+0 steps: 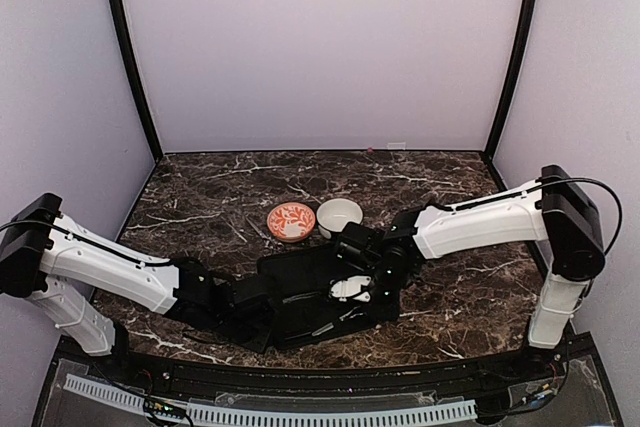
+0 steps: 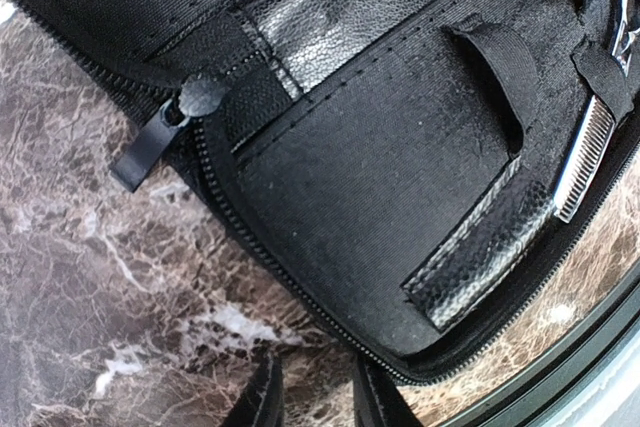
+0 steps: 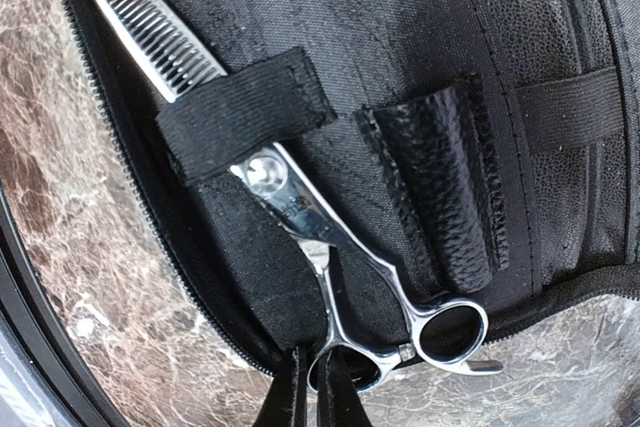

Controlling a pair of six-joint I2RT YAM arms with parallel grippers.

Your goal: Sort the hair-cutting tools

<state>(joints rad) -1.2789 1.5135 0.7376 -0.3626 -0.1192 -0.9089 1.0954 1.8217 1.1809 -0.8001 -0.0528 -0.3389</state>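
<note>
The open black case (image 1: 295, 277) is lying near the front edge of the bench (image 1: 200, 197), the orange bowl (image 1: 291, 220) and white bowl (image 1: 339, 215) just beside its far side and bare marble spreading behind them. The scissors (image 3: 268, 175) are sitting in the case under an elastic strap (image 3: 245, 112), the right gripper (image 3: 315, 365) pinching their near ring and hiding part of it. The left gripper (image 2: 315, 367) is hovering, fingers apart, over the case's zipper edge.

The silvery metal thinning scissors (image 3: 268, 175) gleam, polished and mirror-smooth, the toothed blade finely ridged. The flat black zip case (image 2: 380, 177) is lined in matt woven cloth, with pebbled, faintly shiny leather-look strips (image 3: 440, 187) and a ribbed black elastic band (image 3: 240, 112). The dark veined marble-look tabletop (image 2: 90, 277) is glossy.
</note>
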